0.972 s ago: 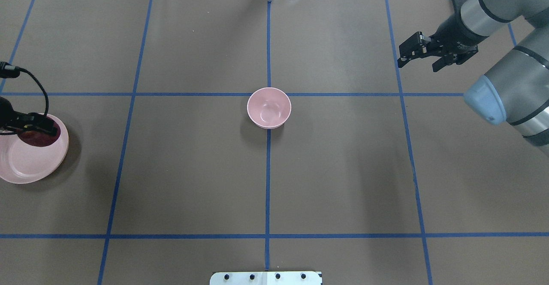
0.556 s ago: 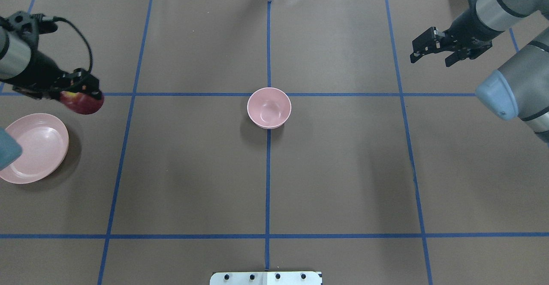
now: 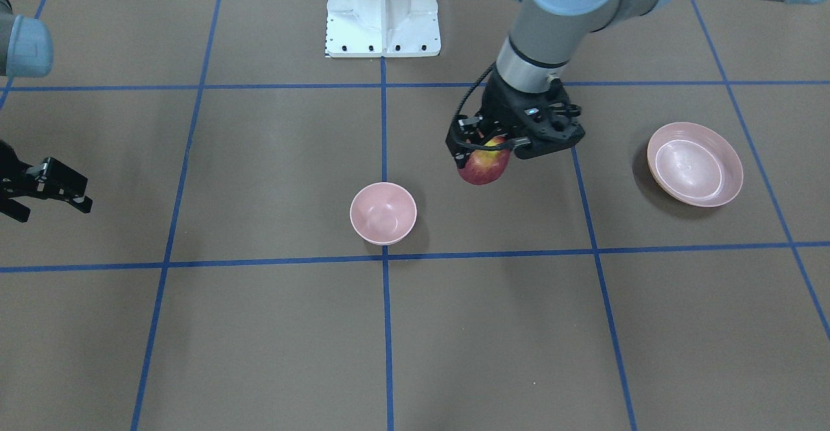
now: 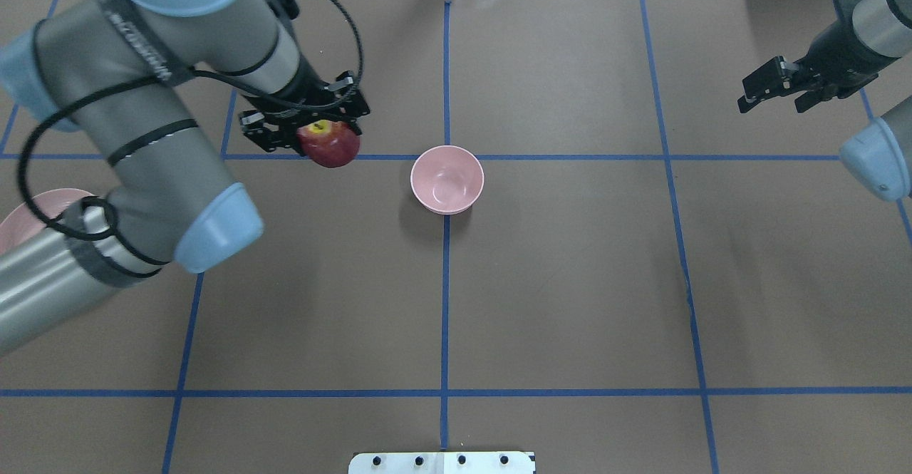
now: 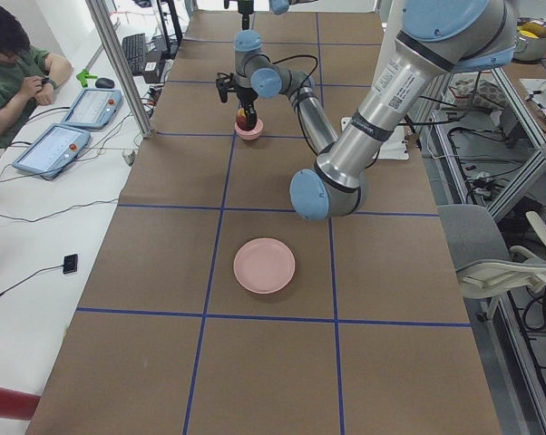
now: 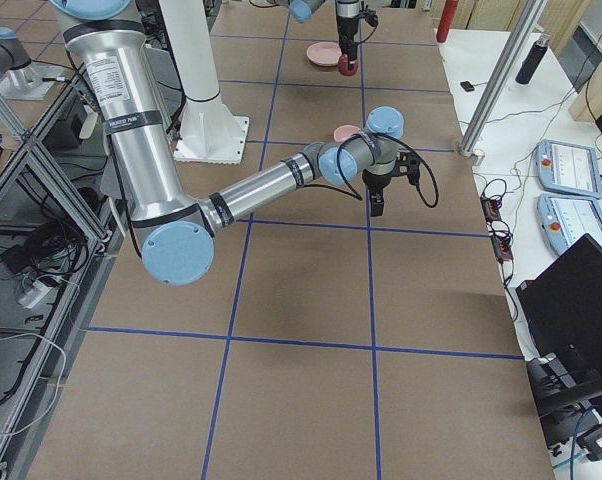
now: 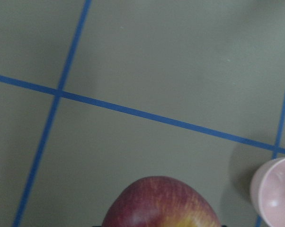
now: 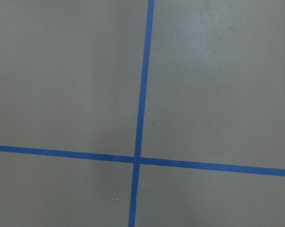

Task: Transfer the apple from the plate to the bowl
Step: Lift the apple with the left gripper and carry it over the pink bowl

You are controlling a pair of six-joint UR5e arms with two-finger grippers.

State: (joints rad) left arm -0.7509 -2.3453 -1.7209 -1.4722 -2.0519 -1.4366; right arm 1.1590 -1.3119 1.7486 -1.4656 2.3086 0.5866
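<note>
Left gripper (image 4: 322,134) grips the apple (image 4: 330,146), clear of the plate (image 3: 695,173) behind it; the bowl (image 4: 447,179) nearby is unfilled.

— Bright all round?
— Yes. The light is even and soft and comes from above. The bowl (image 4: 447,178) throws only a faint, smeared shadow toward the left edge of the table (image 4: 570,303), and a small gleam sits inside it. The plate (image 3: 695,164) has a soft dark crescent along one side.
— Any glare?
— Beyond the table's far edge the overhead view burns out to white. The right wrist view shows a pale sheen at its upper right.
— Focus?
— The fixed views are sharp. The left wrist view is dull and greenish, and the apple (image 7: 161,203) at its lower edge is blurred.
</note>
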